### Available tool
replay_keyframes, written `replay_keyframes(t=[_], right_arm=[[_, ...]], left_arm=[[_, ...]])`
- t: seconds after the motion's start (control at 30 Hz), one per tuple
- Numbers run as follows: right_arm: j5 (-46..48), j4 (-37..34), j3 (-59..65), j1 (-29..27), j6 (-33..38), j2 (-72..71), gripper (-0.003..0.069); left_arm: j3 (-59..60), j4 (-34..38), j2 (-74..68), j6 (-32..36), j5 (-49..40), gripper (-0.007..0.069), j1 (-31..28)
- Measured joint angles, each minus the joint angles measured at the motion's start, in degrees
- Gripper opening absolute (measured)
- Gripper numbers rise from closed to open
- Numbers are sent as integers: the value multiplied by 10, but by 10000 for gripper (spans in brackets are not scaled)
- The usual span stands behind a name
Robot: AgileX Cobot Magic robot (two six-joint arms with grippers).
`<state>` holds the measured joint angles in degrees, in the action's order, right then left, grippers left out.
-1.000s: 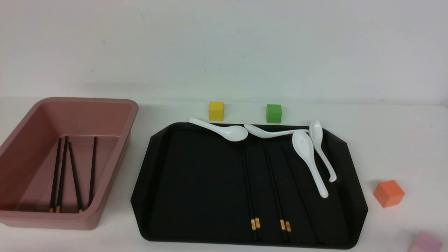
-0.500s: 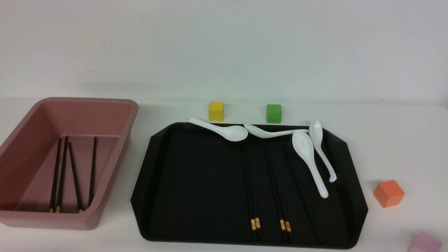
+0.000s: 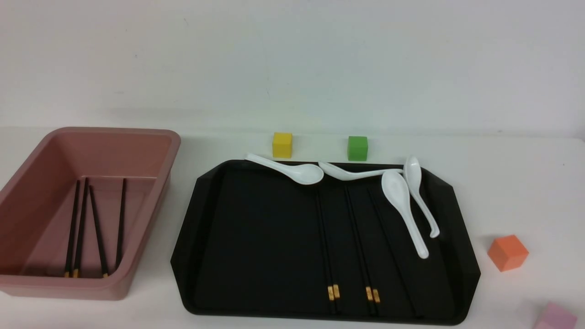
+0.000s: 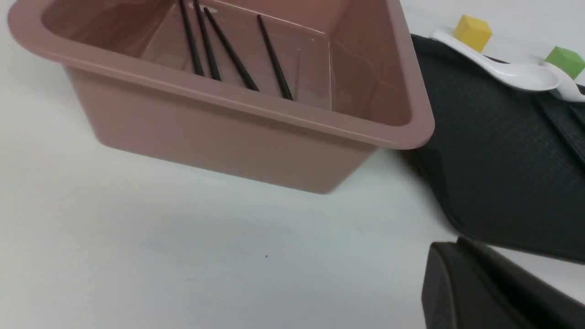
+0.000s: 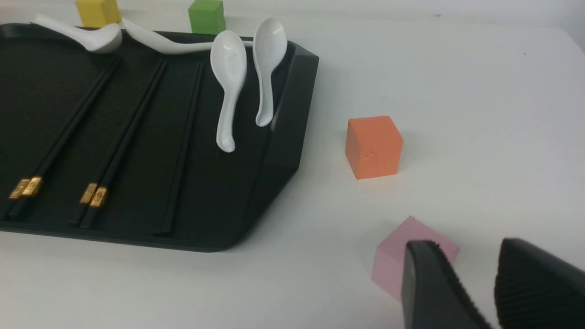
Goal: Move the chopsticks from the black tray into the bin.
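From the front, the large glossy black tray [image 3: 256, 237] with cut corners sits on the white bench [image 3: 516, 192], and long thin black chopsticks [image 3: 327, 246] with gold bands lie lengthwise on its right half, beside four white ceramic soup spoons [image 3: 402, 205] along its far and right edges. To the tray's left stands the deep dusty-pink plastic bin [image 3: 151, 196], with four more black sticks [image 3: 84, 228] on its floor. A yellow cube [image 3: 282, 145] and a green cube [image 3: 357, 148] stand behind the tray, an orange cube [image 3: 507, 252] to its right; neither hand shows here. In the left wrist view, the closed left hand [image 4: 484, 292] is empty, hovering over bare bench near the tray's corner, apart from the bin and its sticks [image 4: 233, 50]. In the right wrist view, the right hand [image 5: 475, 283] has its fingers parted, holding nothing, just by a pink cube [image 5: 393, 256], well apart from the tray chopsticks [image 5: 123, 137].
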<state>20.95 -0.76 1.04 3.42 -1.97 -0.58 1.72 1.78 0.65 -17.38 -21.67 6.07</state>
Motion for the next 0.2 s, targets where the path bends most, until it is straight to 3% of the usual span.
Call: replay_keyframes(t=[0.2], right_arm=[[0, 0, 0, 0, 0, 0, 240]], left_arm=[[0, 0, 0, 0, 0, -5, 0]])
